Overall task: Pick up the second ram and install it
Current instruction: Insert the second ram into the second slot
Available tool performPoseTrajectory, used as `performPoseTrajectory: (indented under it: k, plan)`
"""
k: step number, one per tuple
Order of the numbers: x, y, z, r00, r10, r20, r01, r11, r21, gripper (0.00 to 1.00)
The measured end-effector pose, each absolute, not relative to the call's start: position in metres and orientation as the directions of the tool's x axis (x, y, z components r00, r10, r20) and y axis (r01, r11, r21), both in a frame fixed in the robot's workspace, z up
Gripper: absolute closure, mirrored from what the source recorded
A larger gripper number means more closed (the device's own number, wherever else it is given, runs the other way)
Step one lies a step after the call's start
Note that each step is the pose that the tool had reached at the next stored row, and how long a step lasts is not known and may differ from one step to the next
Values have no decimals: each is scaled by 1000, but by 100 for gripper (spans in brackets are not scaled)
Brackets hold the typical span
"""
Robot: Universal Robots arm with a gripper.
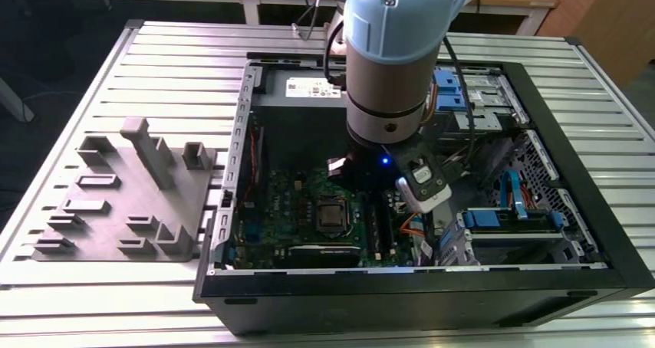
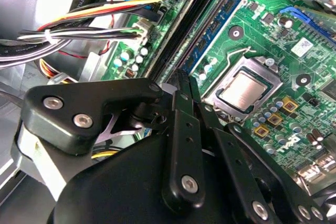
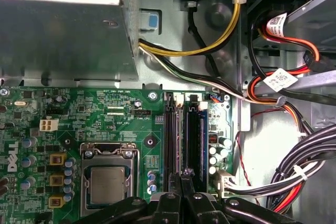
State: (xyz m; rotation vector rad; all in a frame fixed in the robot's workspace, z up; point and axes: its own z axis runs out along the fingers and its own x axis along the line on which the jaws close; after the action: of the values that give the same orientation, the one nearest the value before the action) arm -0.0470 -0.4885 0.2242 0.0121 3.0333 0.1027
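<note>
the pincer [image 3: 182, 188] hangs low inside the open case [image 1: 409, 302], its fingers drawn together on nothing. the black slots [image 3: 192, 140] lie straight ahead of the fingertips in the first wrist view.

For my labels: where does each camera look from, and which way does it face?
Exterior view: off the arm, high, looking down into the open case; the arm shows.
First wrist view: on the arm, facing the motherboard; the gripper shows.
Second wrist view: on the arm, facing the slots past the gripper.
Both wrist views share the CPU socket.
</note>
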Motion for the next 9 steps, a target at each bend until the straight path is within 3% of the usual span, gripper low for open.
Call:
performPoseTrajectory:
  k: [9]
  plan:
    - [-47, -488, 224, -994, 24, -106, 16, 997, 76, 92]
